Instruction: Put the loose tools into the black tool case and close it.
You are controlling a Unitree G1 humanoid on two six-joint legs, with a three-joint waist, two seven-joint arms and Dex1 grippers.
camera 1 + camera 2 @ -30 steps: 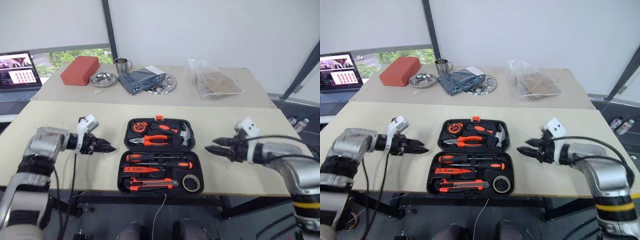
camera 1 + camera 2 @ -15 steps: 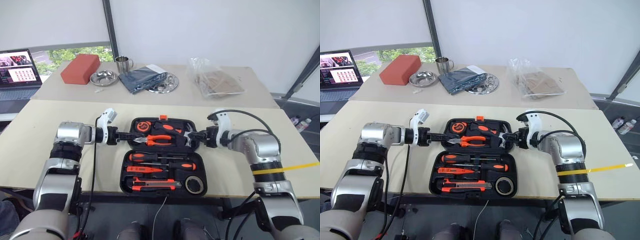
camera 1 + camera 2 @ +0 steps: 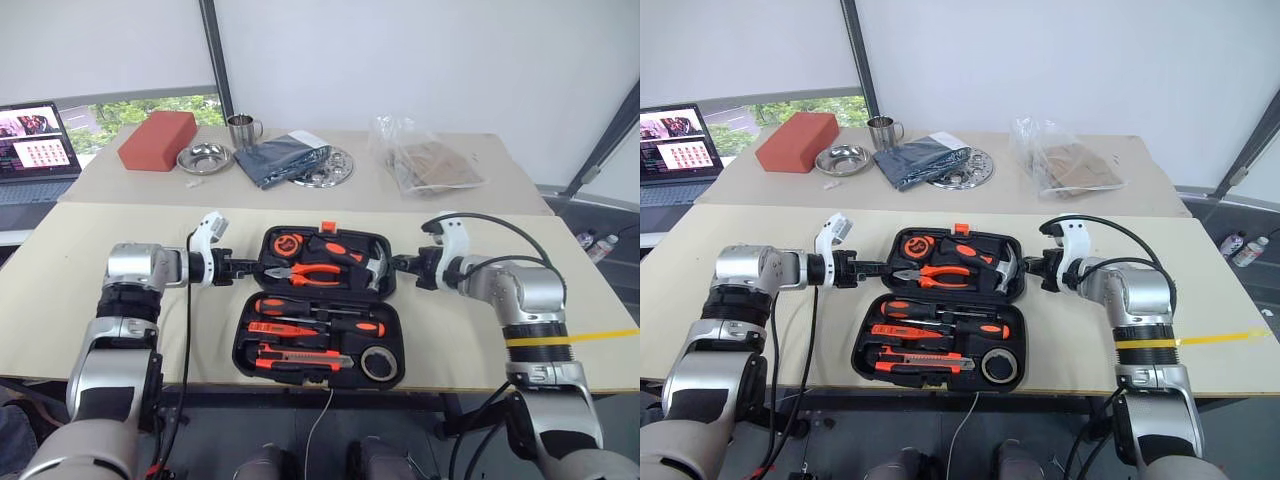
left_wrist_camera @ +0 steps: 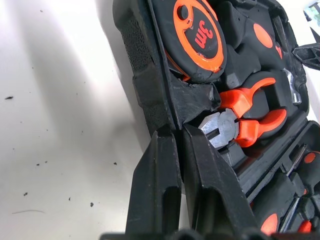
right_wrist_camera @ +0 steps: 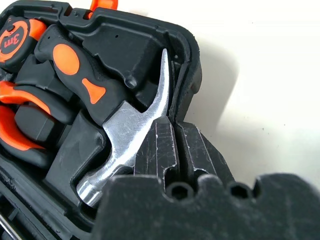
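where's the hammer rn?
Head views: the hammer lies in the open case's far half, right end, beside the pliers, by the right gripper.

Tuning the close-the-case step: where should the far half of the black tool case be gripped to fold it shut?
Grip the far half of the black tool case by its two side rims. Come in from each side, as the left gripper and right gripper do now, jaws shut on the walls. The rims are thin and raised, and the hinge runs across the middle, so lifting both sides likely swings it evenly.

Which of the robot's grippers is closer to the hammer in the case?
Right. The right gripper is shut at the lid's edge beside the hammer head; the left gripper is at the opposite edge, by the pliers.
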